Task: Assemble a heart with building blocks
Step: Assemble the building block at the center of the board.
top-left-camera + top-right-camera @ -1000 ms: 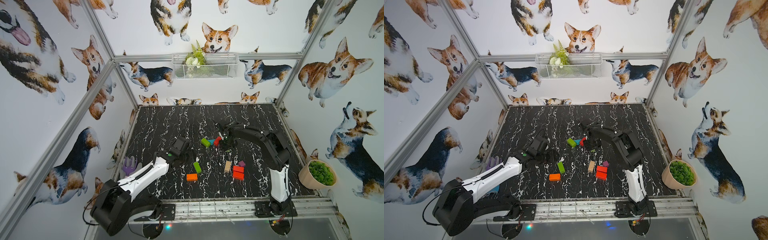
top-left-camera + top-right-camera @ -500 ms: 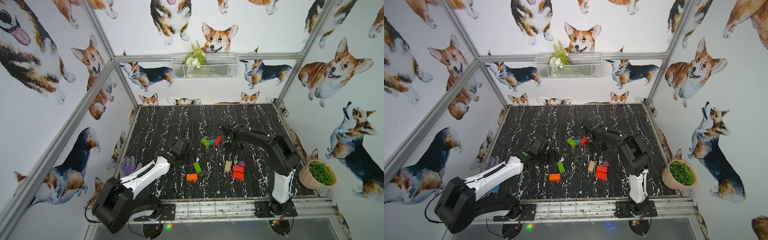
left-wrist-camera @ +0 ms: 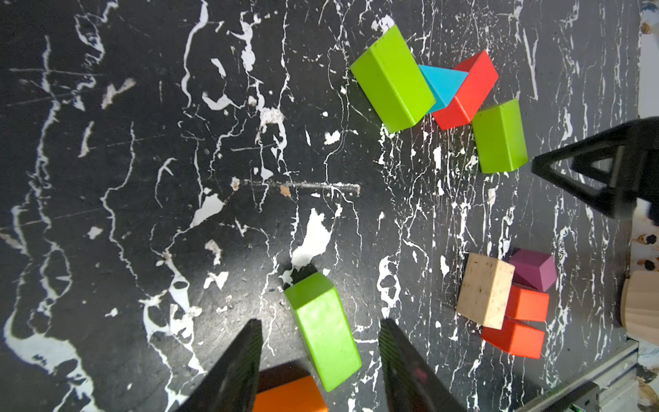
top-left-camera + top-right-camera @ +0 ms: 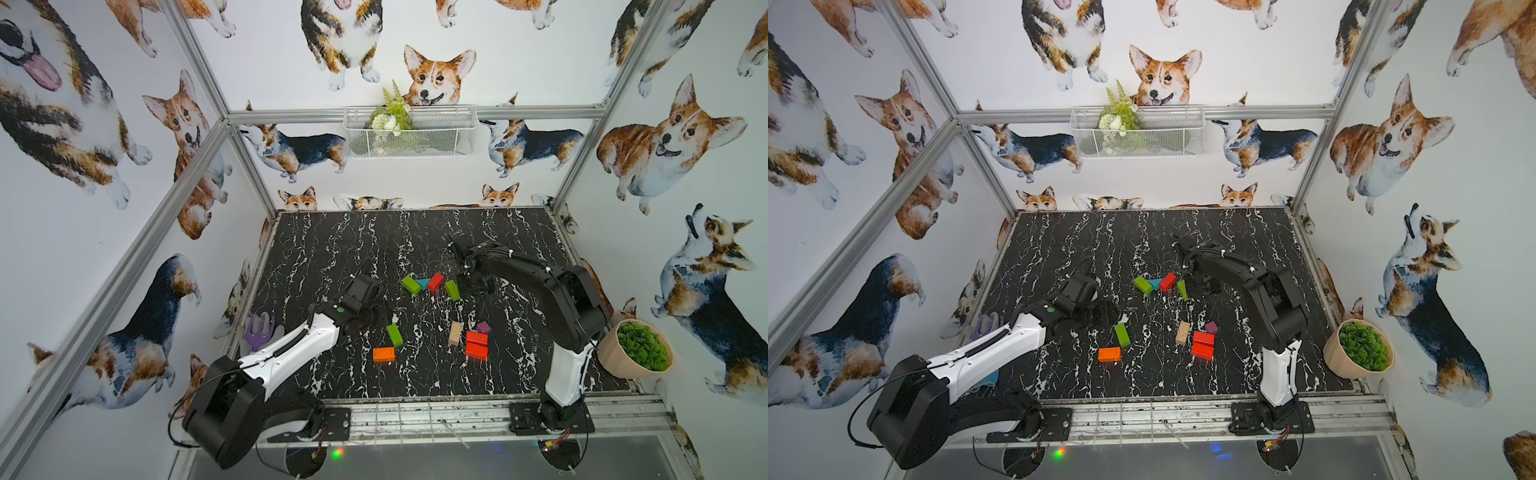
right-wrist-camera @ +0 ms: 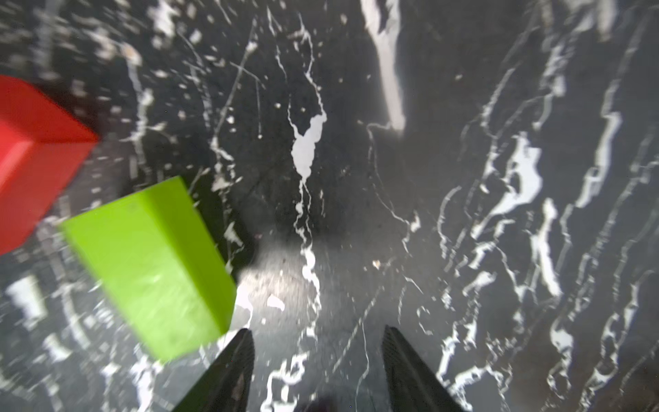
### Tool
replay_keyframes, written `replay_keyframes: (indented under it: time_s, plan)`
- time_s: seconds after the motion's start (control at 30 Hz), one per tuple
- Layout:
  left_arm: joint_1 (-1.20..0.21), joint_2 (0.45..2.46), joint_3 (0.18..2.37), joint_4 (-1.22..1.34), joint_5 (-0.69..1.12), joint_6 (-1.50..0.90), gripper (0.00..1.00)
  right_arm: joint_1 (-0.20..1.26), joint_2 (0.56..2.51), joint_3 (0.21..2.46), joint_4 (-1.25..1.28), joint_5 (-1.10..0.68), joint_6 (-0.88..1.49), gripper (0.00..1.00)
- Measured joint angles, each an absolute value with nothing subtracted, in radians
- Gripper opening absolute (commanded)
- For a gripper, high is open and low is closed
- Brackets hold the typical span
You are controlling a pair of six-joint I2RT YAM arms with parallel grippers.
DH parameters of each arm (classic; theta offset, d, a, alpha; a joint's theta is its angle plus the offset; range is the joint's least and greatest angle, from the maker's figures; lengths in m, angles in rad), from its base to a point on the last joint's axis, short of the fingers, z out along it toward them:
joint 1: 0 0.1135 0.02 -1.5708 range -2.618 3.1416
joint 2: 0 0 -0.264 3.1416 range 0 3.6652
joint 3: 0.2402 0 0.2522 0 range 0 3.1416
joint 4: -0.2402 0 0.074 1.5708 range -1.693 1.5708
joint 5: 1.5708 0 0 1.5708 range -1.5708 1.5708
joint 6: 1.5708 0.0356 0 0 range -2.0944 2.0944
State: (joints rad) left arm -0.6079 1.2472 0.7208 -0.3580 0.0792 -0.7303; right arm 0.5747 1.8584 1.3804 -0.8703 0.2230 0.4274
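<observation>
Toward the front edge of the counter [image 4: 316, 257], my left jaws stand open astride a green block [image 3: 322, 331], not pinching it; my right jaws gape empty beside a second green block [image 5: 149, 264].

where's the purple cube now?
In both top views the purple cube lies right of centre on the table, beside the plain-wood block and the two red blocks.

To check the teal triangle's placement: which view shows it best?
The left wrist view: the teal triangle is large and sharp between a green block and a red block. Both top views show it tiny; the right wrist view misses it.
</observation>
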Motion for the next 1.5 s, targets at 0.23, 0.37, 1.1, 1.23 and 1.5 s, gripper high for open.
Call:
replay_keyframes:
  time_s: [0.23,0.37,1.1,1.23,1.5]
  plan:
    - [-0.603,1.249,0.722,-0.358,0.079,-0.730,0.56,0.589,1.921,1.485,-0.884,0.041,0.376,0.69]
    - [-0.602,1.242,0.721,-0.358,0.079,-0.730,0.56,0.582,2.037,1.585,-0.926,0.025,0.334,0.64]
    - [-0.589,1.240,0.729,-0.363,0.077,-0.729,0.57,0.635,2.101,1.609,-0.977,0.133,0.208,0.62]
    - [-0.588,1.244,0.732,-0.364,0.080,-0.729,0.57,0.635,2.037,1.560,-0.978,0.162,0.218,0.72]
    - [-0.588,1.261,0.735,-0.363,0.081,-0.729,0.57,0.643,1.943,1.430,-0.942,0.141,0.278,0.72]
